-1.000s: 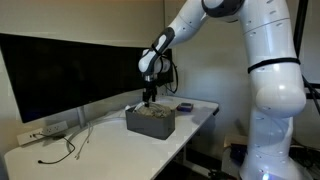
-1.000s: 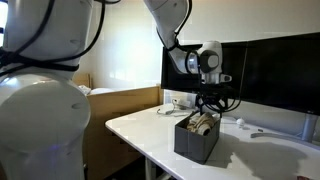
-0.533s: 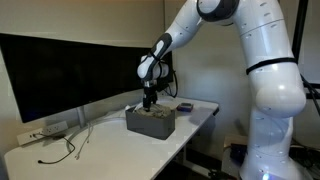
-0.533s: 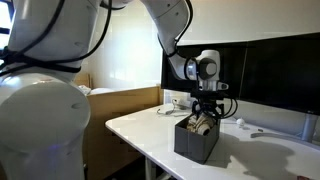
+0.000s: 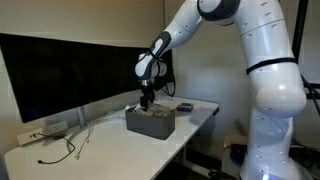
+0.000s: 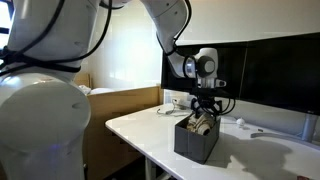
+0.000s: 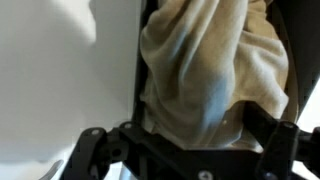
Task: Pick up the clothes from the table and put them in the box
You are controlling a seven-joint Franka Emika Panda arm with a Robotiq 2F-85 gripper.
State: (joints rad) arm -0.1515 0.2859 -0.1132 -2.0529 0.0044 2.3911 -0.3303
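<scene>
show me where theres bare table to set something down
Bare: the table stretch between the cables and the box. Crowded: the box itself, clothes inside and gripper just above, and the end with the power strip.

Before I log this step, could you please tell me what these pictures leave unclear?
Gripper: open, but tiny in both exterior views, cut off by the wrist view's bottom edge.
Beige cloth: blurred in the wrist view; dark grey box walls hide most of it in exterior views.
</scene>
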